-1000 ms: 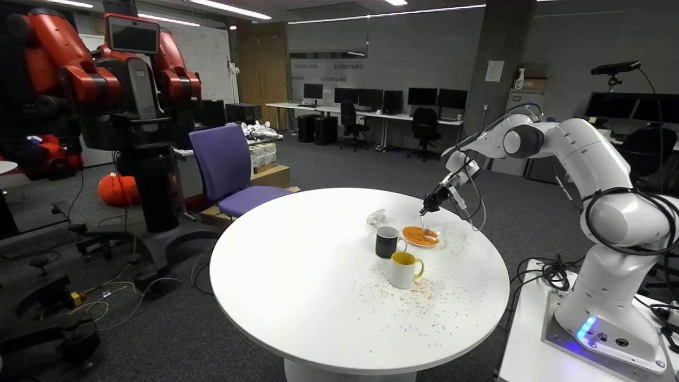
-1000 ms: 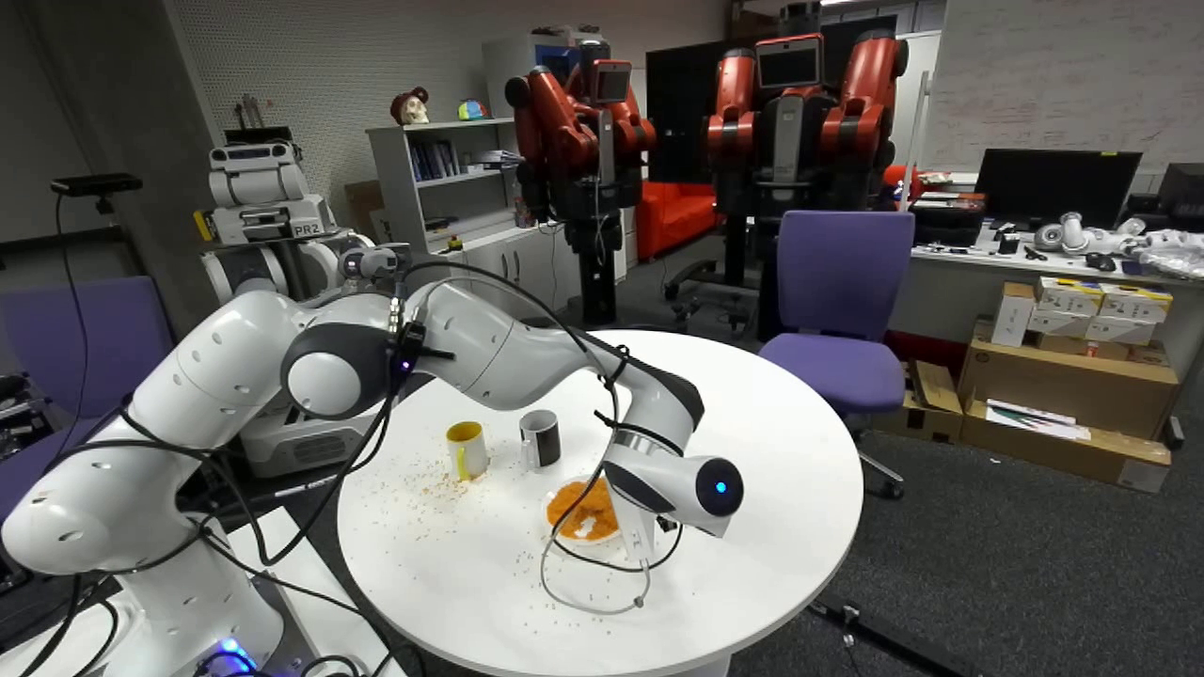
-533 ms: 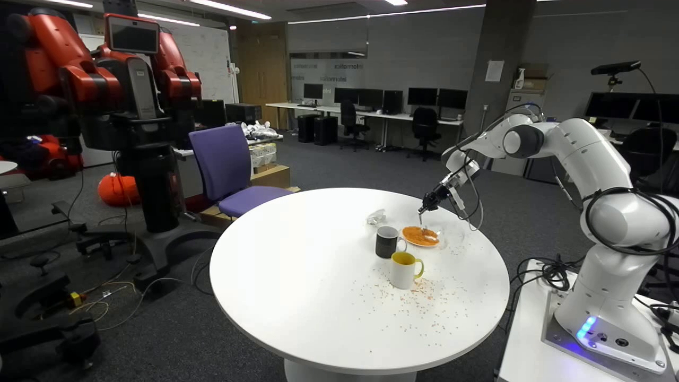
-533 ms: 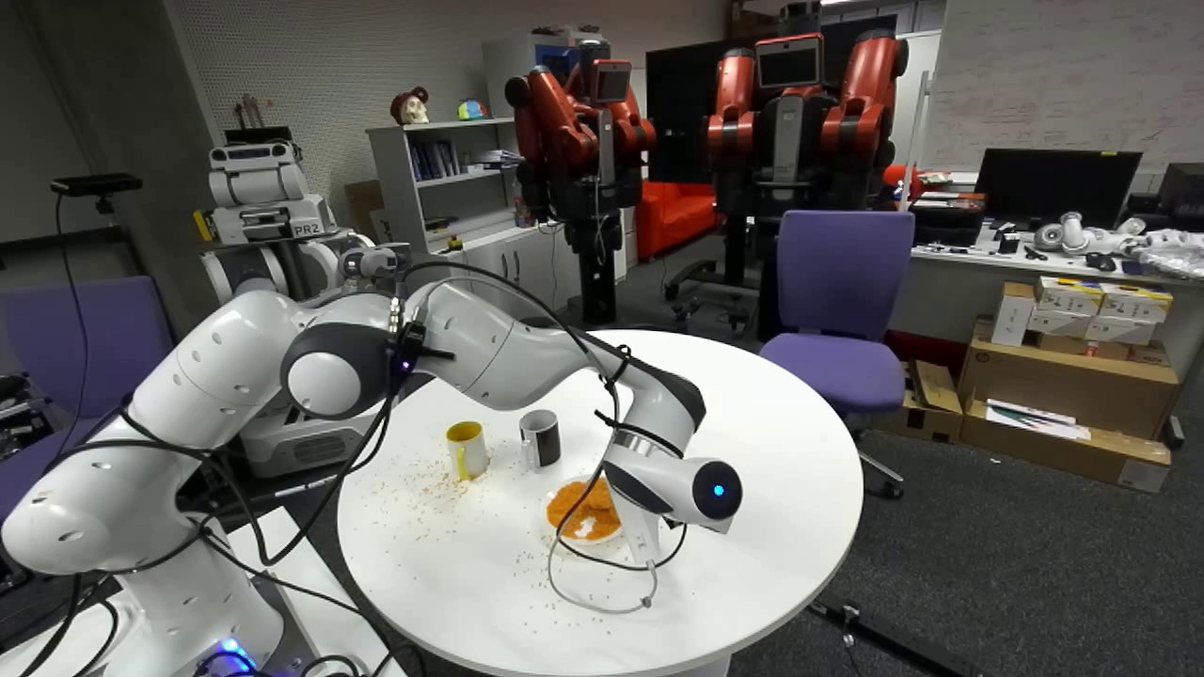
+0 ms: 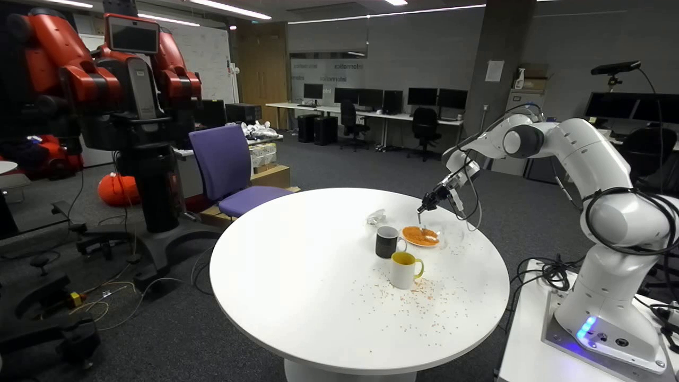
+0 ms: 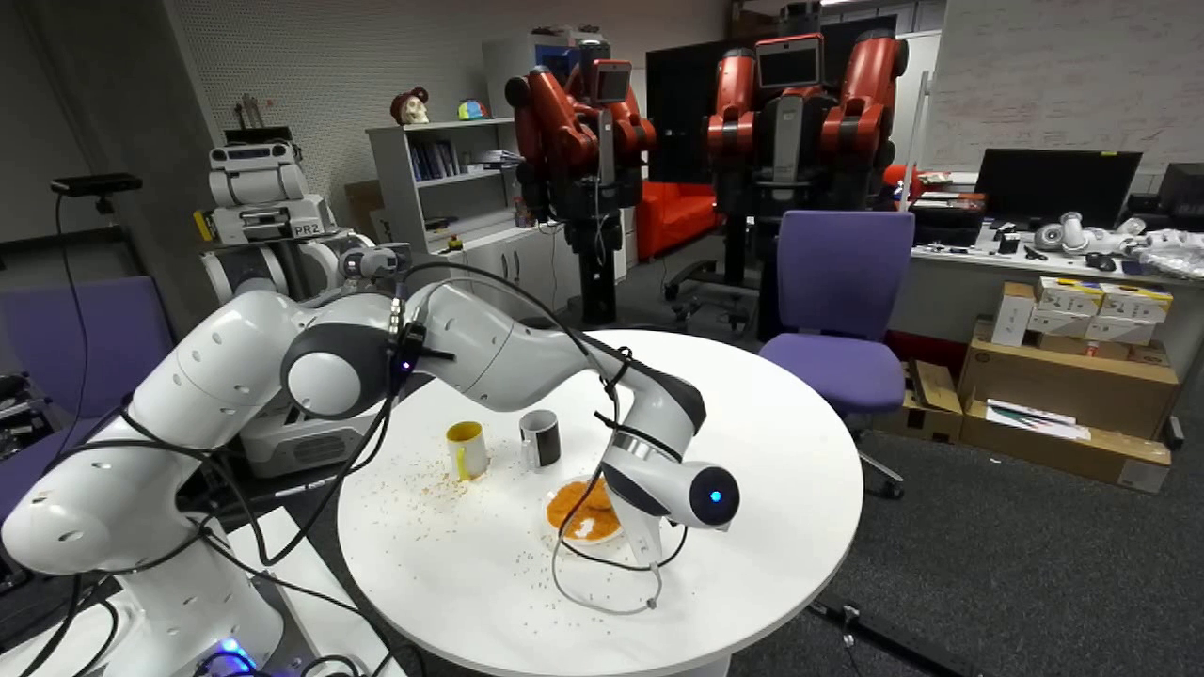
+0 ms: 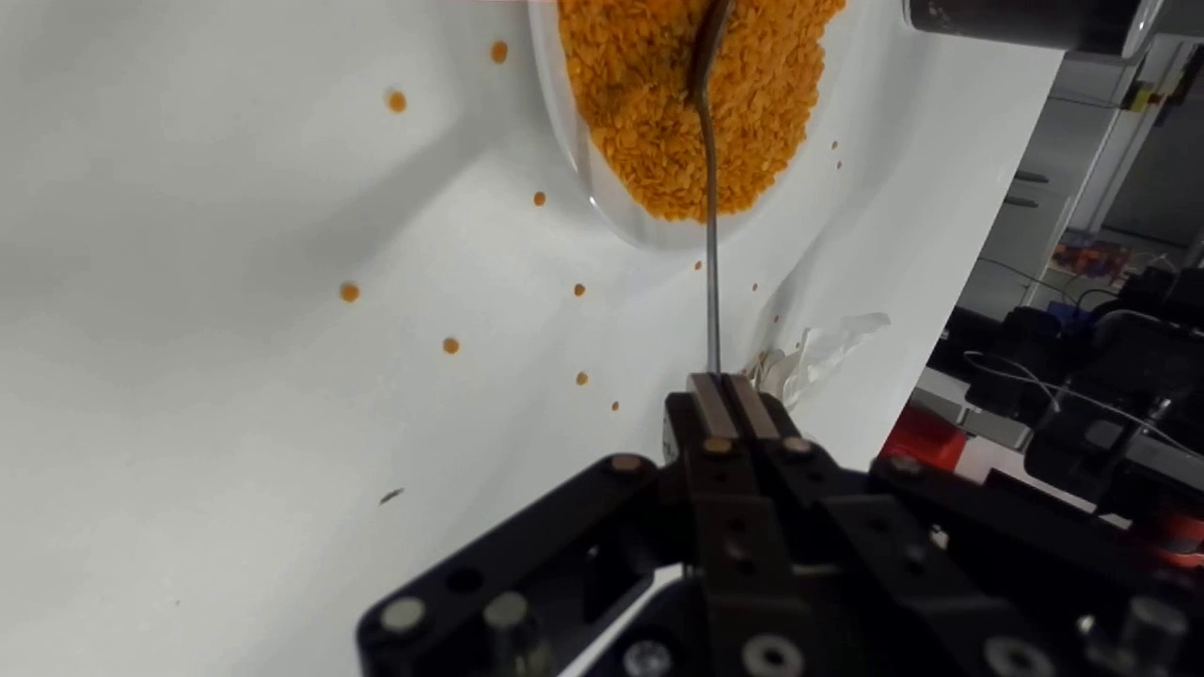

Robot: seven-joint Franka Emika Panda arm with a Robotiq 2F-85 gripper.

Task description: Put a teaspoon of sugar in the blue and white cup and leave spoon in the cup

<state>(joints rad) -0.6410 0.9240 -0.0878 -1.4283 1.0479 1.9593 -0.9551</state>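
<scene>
My gripper (image 7: 720,378) is shut on the end of the spoon's handle, and the spoon (image 7: 711,188) points away from it. In the wrist view the spoon's bowl end is at the orange grains (image 7: 649,113) on a white plate (image 7: 602,193); I cannot tell how deep it sits. In an exterior view the gripper (image 5: 421,209) is above the plate's far edge, with the thin spoon (image 5: 419,218) slanting down to the grains (image 5: 415,233). In the other exterior view the wrist hides the fingers and spoon. The blue and white cup is the dark and white mug beside the plate.
A dark mug (image 5: 385,243) stands beside the plate, and a white mug with a yellow inside (image 5: 401,275) stands nearer the front. Both mugs also show in an exterior view (image 6: 541,440). Crumpled clear plastic (image 5: 376,216) lies behind the dark mug. Loose grains (image 6: 423,494) are scattered on the table.
My gripper has shifted slightly left in an exterior view, with the spoon's handle end moving along. The bowl end stays at the grains. Mugs and plate have not moved.
</scene>
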